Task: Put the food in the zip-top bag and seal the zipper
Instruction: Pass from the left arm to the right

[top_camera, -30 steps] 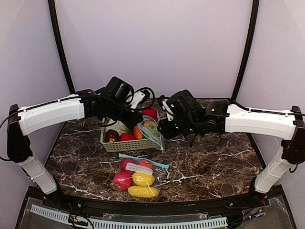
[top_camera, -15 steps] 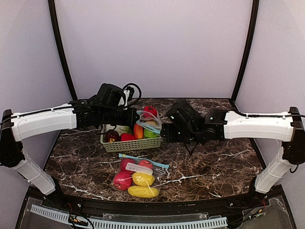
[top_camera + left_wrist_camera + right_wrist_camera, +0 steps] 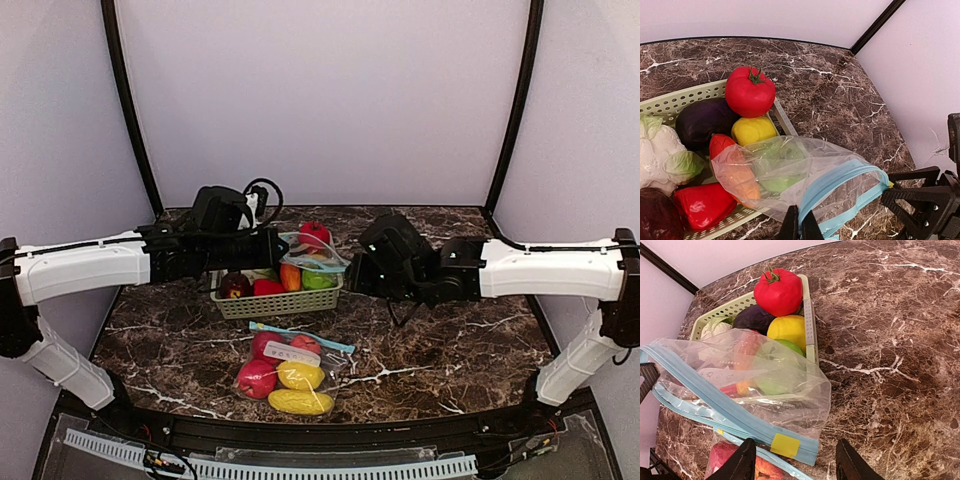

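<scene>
1. The left gripper (image 3: pixel 800 222) is pressed together on the blue zipper (image 3: pixel 840 180) edge of the zip-top bag (image 3: pixel 785 172). It's pinching the strip and holding the bag up by it.
2. The bag hangs over the right end of the pale green basket (image 3: pixel 685 97), mouth toward the right arm. It looks empty to me. The orange and green you see in it are just food showing through the film from the basket underneath.
3. The right gripper (image 3: pixel 796 455) is spread. The bag's corner with the little yellow tab (image 3: pixel 785 445) sits between its fingers, but neither finger is on it.
4. The food is in the basket: a red tomato (image 3: pixel 750 92) on top at the far end, a dark purple eggplant (image 3: pixel 702 120) next to it, and a yellow fruit (image 3: pixel 754 130) right under the tomato. There's also a pale cabbage (image 3: pixel 655 147) at the left and a red pepper (image 3: pixel 702 205) near the front rim.
5. A second bag (image 3: pixel 285 372) lies flat on the marble table (image 3: pixel 840 100) in front of the basket, closer to the arm bases. It has red and yellow pieces inside.
</scene>
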{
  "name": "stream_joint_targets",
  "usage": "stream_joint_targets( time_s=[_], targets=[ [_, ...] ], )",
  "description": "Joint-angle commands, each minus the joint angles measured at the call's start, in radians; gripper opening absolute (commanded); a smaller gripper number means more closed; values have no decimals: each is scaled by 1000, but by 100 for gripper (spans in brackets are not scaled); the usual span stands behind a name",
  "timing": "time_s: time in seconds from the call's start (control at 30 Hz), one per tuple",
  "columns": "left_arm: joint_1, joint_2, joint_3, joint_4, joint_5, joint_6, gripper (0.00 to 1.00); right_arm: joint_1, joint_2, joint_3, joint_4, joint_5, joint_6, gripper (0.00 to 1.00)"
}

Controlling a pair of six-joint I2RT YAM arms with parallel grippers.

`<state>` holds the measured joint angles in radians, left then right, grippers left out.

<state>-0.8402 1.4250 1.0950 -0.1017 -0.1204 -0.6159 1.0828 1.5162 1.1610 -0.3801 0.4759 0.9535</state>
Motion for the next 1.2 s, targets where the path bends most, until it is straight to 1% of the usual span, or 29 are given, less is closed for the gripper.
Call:
stream_joint_targets(
  time_s=[0.0,0.07,0.13,0.27,0.5,0.63,0.83,0.9,1.0,1.17],
  targets=[
    [-8,-42,-29,30,-2,-29,1,-7,-24,-38,120,-24,-15,56],
    [-9,-43,-34,30,-5,-33,1,-7,-42,-59,174,-38,-32,66],
    [-10,-40,-39,31,-2,-39,1,-6,-42,-63,195,-30,-43,73],
    [-19,-41,-44,42,-3,-51,1,-6,-26,-46,198,-4,-58,79],
    [-24,-40,-47,43,-4,-60,1,-6,-6,-27,256,-3,-127,89],
    [-31,-42,-44,45,1,-63,1,-7,36,-3,252,46,-167,92],
    [-41,-52,-45,50,14,-76,1,-8,120,60,229,122,-234,94],
    [-44,-57,-48,52,14,-81,1,-12,156,91,200,146,-231,94],
    [-47,-76,-59,56,3,-87,1,-35,184,115,137,139,-189,94],
    [-48,-122,-94,59,-52,-92,1,-58,179,78,84,113,-121,93]
  ],
)
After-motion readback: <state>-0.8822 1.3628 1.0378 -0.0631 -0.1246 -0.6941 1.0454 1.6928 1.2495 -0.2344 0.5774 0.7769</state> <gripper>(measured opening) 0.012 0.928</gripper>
